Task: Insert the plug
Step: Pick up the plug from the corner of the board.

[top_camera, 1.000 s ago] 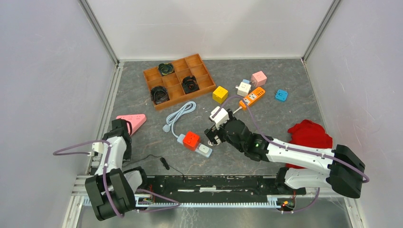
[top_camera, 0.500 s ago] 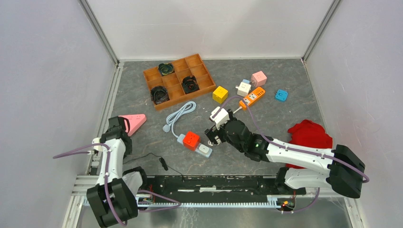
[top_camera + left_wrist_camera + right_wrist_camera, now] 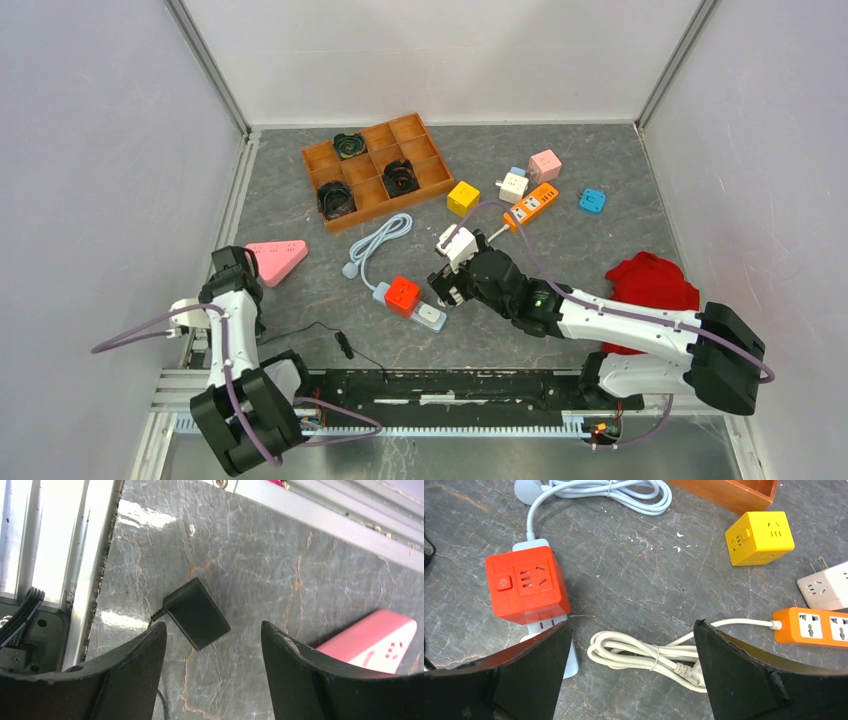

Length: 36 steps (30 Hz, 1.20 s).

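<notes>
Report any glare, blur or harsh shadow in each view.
Left wrist: white glare blows out the aluminium rail and streaks the stone tabletop; the black adapter is sharp. Right wrist: even light, the red socket cube and coiled white cable crisp, faint shadows only. Top external: soft, flat lighting, no glare, all in focus.

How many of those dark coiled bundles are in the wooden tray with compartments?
3, all in the orange-brown wooden tray: one dark coiled bundle at its far edge, one toward its right side, one at its near-left corner. None seems hidden.
</notes>
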Tool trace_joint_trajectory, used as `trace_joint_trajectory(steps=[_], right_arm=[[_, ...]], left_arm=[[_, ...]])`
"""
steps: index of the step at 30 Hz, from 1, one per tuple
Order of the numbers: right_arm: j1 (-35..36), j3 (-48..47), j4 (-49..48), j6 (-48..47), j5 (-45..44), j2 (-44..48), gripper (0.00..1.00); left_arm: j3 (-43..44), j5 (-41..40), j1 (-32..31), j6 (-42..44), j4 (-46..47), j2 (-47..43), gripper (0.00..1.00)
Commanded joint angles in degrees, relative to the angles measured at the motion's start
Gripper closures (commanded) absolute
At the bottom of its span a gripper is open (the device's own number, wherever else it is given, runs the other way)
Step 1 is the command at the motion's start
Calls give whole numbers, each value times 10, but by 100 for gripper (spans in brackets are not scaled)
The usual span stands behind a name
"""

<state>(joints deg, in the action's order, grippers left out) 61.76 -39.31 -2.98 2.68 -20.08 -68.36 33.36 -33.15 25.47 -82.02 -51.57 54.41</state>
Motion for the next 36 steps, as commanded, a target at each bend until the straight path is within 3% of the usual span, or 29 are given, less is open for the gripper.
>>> trace_joint_trajectory(steps=[1,20,36], right_arm=[[-1,-33,-6,3,13,-2,2],[-1,-9,-26,25,19,13,2],[-1,2,-40,24,16,4,2]], left_arm=[[-7,-21,33,-12,32,18,26],[-26,41,44,-14,66,113,35],[-5,73,44,60,86,61,97]])
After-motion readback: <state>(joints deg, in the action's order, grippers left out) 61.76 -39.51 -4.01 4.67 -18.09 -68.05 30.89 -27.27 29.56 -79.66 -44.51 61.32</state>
